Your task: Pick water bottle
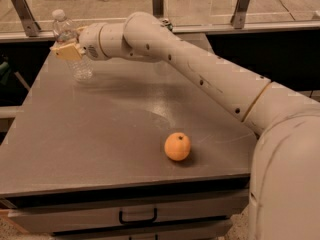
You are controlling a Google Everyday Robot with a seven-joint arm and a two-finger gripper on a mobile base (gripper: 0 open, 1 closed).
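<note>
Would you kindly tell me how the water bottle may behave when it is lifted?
The water bottle looks tall and narrow, so it may tip if nudged. Its clear plastic probably flexes under the gripper, at its middle.

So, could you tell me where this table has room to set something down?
The table is bare front-left, between the orange and the left edge. The far-left corner is crowded: the gripper is at the water bottle, and the arm spans the right side.
</note>
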